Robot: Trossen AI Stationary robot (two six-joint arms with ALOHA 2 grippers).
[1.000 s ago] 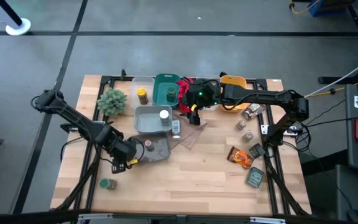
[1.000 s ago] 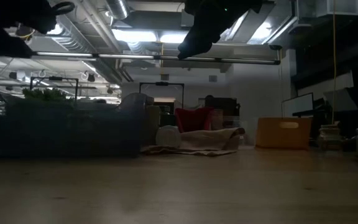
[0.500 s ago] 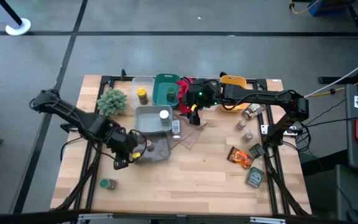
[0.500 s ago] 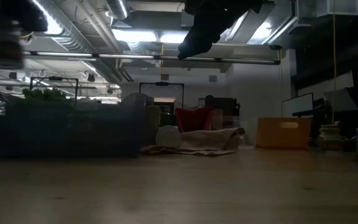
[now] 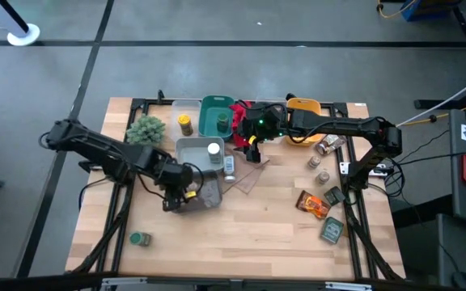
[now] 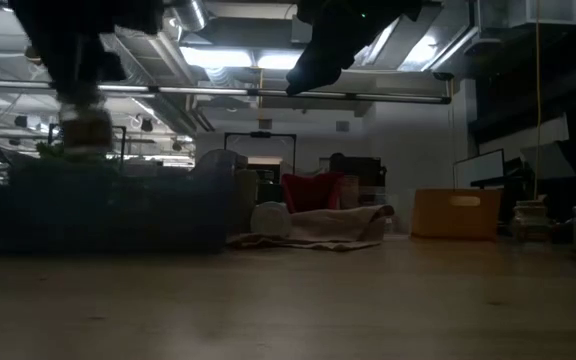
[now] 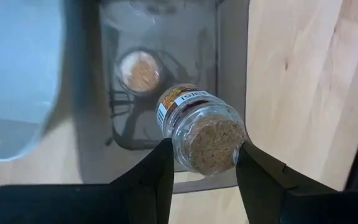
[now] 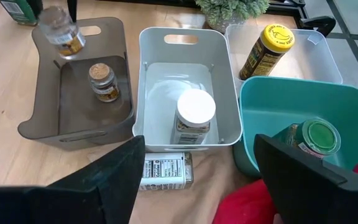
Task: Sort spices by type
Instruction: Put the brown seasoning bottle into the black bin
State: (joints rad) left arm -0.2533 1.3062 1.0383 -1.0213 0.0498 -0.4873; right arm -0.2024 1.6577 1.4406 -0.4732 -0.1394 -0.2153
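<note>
**Visitor:** Why is the left gripper [image 7: 199,163] holding that cork-topped jar [image 7: 199,127] over the smoky grey bin [image 8: 107,134]?

**Onlooker:** Its two fingers are clamped on the jar's glass body, the cork end facing the wrist camera. It hangs above the bin's near rim, not yet inside. One cork-topped jar [image 8: 104,81] already stands on that bin's floor, so I judge the bin to be the place for that type, and the held one is meant to join it.

**Visitor:** And the other bins?

**Onlooker:** Side by side with the grey one. The white bin [image 8: 145,93] holds one upright jar with a white lid [image 8: 195,116]. The teal bin [image 8: 261,124] holds a green-lidded jar [image 8: 314,139]. The clear bin [image 8: 328,61] left of it holds a tall yellow-lidded jar [image 8: 265,50]. One type per bin, as far as I can see.

**Visitor:** What is the right arm doing?

**Onlooker:** The right gripper [image 5: 252,151] waits with its fingers spread wide and nothing between them, above the red cloth [image 8: 252,210] by the teal bin. A labelled jar [image 8: 161,170] lies on its side on the table just right of the white bin.

**Visitor:** What remains unsorted?

**Onlooker:** A green-lidded jar [image 5: 139,238] sits alone near the table's front left. On the right side lie a few small jars [image 5: 321,161], an orange-brown packet [image 5: 313,204] and a dark green packet [image 5: 332,230]; their labels are too small to read from above.
</note>
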